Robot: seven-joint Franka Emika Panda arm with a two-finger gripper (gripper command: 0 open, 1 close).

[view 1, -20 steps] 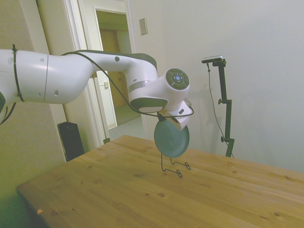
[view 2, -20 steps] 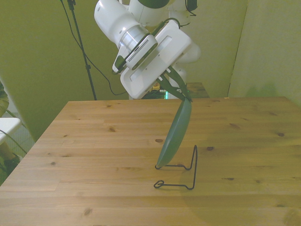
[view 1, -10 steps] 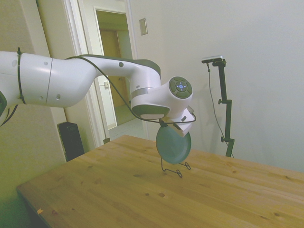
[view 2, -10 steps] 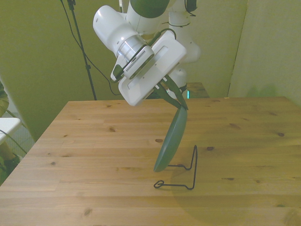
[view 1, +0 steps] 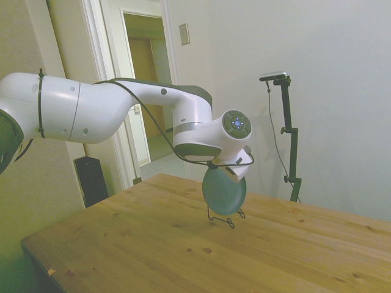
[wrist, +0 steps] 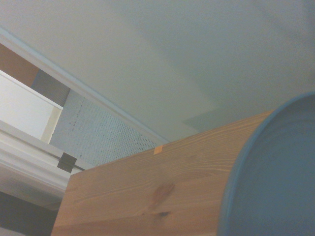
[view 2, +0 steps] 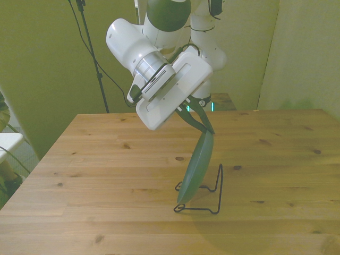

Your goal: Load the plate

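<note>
I find the gripper [view 2: 204, 123] closed on the top rim of the plate [view 2: 195, 167], which hangs on edge below it, tilted, its lower rim just at the base of the wire stand [view 2: 211, 197], whose upright post lies toward the front view's right.

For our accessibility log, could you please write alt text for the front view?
A white robot arm's tool grips a teal-green plate by its top rim, holding it on edge, tilted, its lower edge at a thin black wire stand on a wooden table.
</note>
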